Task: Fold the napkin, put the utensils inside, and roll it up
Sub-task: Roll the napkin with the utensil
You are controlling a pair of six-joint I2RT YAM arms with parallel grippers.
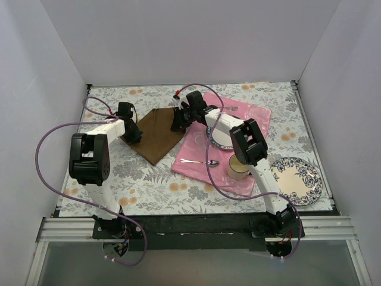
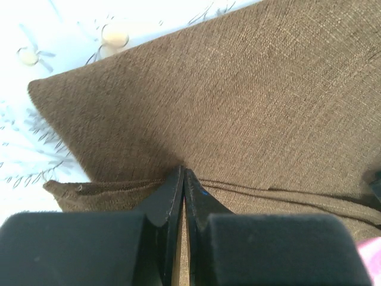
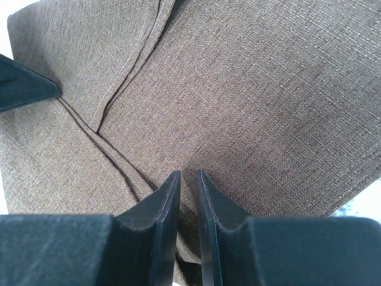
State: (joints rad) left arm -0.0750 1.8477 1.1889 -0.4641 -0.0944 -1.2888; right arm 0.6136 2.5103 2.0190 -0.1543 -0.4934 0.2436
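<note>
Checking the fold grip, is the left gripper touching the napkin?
Touching: the left wrist view shows the left gripper shut on the napkin edge.

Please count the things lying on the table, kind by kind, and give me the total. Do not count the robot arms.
Cloths: 2, the brown napkin and the pink cloth mat
Plates: 2, one with a blue floral rim, one mostly hidden under the right arm
Cutlery: 2, a spoon and a utensil at the mat's far edge
Cups: 1, cream-coloured
Total: 7

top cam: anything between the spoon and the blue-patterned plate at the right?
Yes, in the top view: a cream cup on the pink cloth mat, between spoon and plate.
</note>
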